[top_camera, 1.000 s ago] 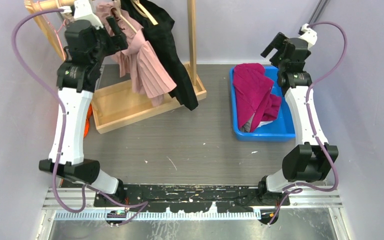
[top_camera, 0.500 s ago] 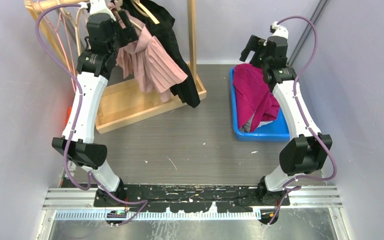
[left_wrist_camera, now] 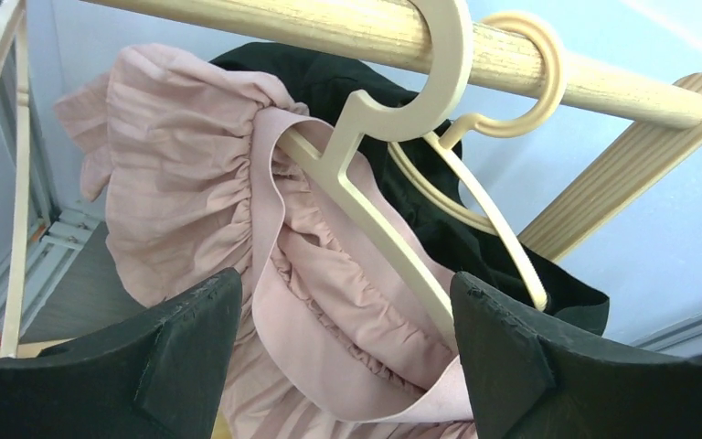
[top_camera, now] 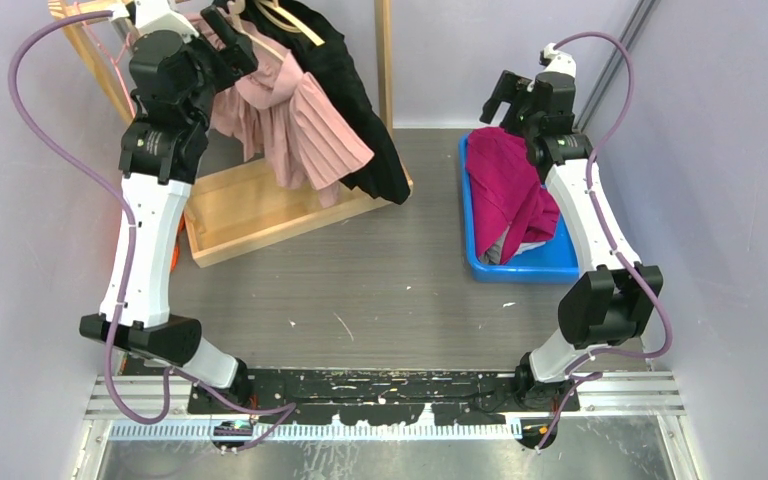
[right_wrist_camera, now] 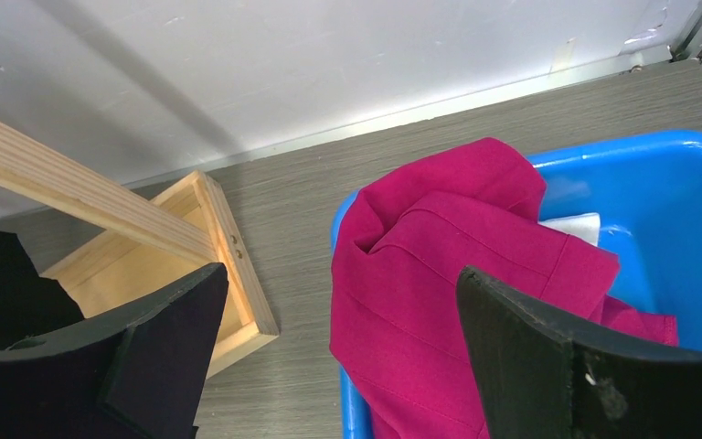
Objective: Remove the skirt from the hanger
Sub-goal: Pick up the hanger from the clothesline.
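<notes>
Left gripper (left_wrist_camera: 345,279), right gripper (right_wrist_camera: 340,273): jaws apart

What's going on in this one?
The left gripper is up at the wooden rail, jaws open and facing the pink skirt, which hangs on a cream hanger beside a black garment. Nothing is gripped, and the skirt is not yet off. The right gripper hovers open above the blue bin, which holds a magenta garment.
</notes>
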### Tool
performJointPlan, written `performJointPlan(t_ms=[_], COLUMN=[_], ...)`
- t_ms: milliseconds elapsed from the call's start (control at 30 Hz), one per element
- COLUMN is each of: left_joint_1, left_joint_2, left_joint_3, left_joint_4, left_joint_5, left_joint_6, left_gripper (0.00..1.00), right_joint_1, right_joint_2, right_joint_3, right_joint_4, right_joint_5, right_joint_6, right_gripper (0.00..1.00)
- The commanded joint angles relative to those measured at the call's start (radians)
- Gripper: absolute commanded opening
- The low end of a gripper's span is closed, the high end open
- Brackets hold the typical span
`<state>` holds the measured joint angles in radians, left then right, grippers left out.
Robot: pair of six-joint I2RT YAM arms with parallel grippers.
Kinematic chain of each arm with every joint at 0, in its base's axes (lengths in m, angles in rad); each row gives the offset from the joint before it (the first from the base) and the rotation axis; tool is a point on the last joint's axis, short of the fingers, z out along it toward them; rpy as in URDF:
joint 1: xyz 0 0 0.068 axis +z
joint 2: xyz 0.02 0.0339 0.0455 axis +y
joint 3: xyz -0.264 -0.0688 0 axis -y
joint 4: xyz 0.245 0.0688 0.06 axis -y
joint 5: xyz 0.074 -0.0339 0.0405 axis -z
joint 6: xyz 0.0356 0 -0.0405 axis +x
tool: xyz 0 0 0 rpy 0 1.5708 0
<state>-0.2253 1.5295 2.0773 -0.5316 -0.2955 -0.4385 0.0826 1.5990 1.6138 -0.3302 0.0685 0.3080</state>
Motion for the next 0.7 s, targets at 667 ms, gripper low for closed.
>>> performJointPlan(t_ms=[667], left_joint_1=[-0.031], left_joint_2=[0.186], left_joint_3=[0.041], left_joint_4=[0.126], left_joint_5=[-0.167], left_joint_6=[0.123], left_gripper=[0.83], right_joint_1=[-0.001], right_joint_2=[0.013], right_joint_3=[0.048], right_joint_4=[0.049], right_joint_5=[0.024], right_joint_6=[-0.049], right_gripper=[1.00])
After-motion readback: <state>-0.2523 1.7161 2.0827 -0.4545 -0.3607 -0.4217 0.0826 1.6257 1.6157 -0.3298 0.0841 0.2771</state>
